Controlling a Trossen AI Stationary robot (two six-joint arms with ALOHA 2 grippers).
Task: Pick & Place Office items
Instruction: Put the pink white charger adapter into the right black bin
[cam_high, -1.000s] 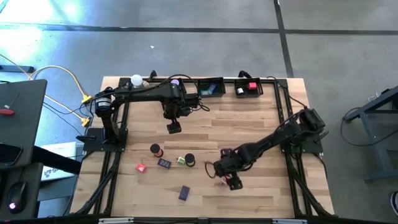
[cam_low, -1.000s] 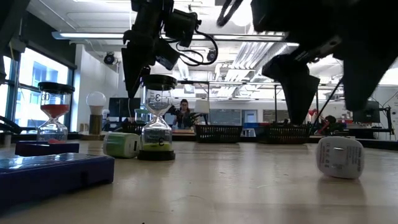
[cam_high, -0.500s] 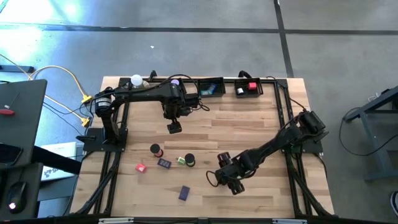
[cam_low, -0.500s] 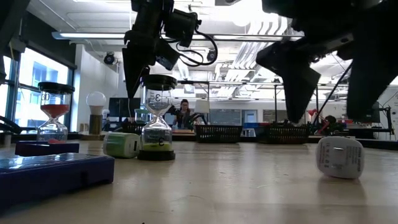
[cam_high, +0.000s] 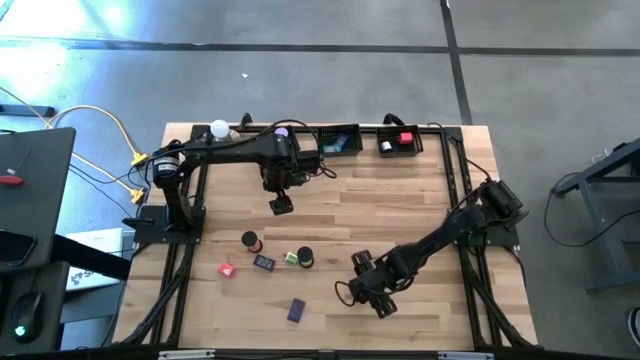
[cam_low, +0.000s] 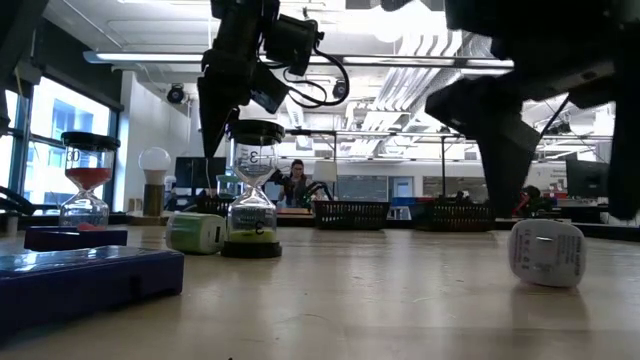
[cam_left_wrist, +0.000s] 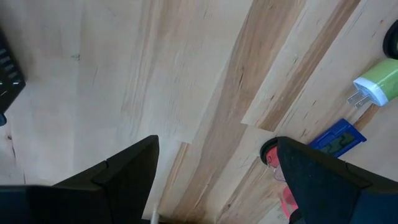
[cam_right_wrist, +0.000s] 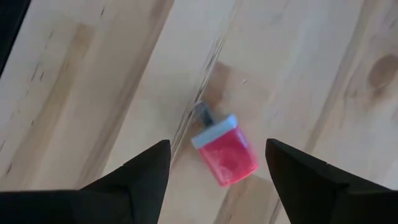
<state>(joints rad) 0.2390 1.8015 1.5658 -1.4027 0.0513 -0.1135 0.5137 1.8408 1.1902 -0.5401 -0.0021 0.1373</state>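
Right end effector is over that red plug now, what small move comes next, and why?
Probably lower the right end effector straight down and close. In its wrist view the red plug lies flat on the table between the open fingers, untouched, so it looks lined up for a grasp.

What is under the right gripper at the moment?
A small red charger plug with a pale cap lies on the wooden table between the open right gripper fingers, untouched. From above, the gripper covers it.
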